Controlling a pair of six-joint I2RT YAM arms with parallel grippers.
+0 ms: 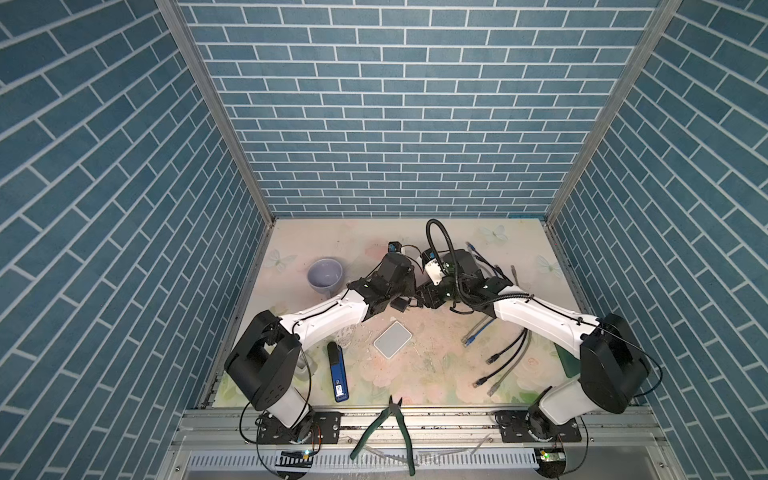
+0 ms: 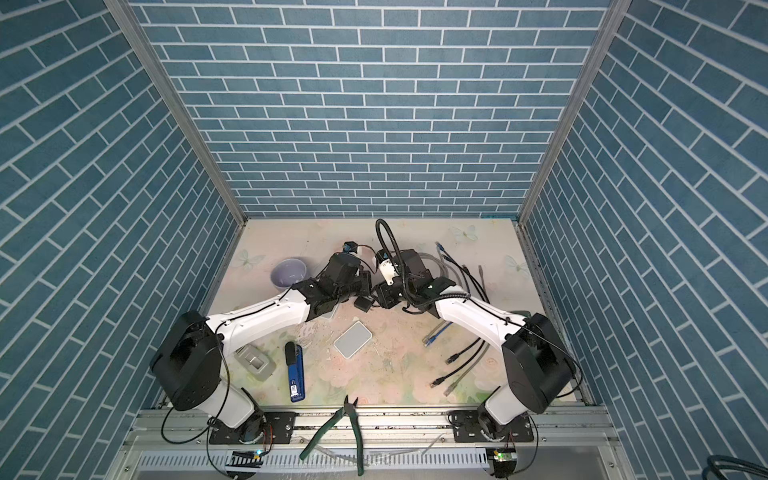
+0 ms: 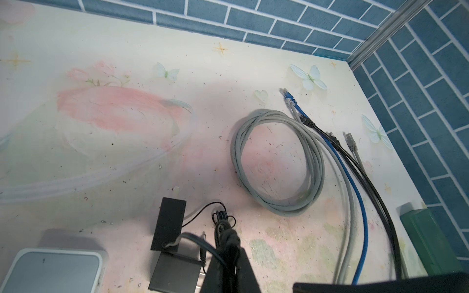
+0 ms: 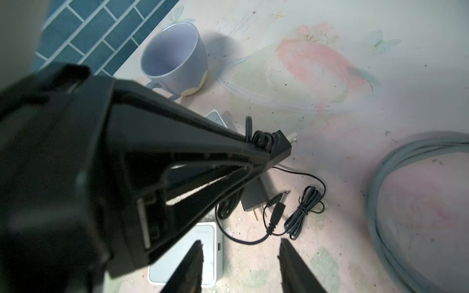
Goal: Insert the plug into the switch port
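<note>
Your left gripper is clenched on the bundled cord. Your right gripper hangs with jaws apart, empty. Just beyond it, the plug hangs in the air on its cord, near the switch.

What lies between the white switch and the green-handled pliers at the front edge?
Nothing: in both top views the flowered tabletop between the white switch and the green-handled pliers is bare.
</note>
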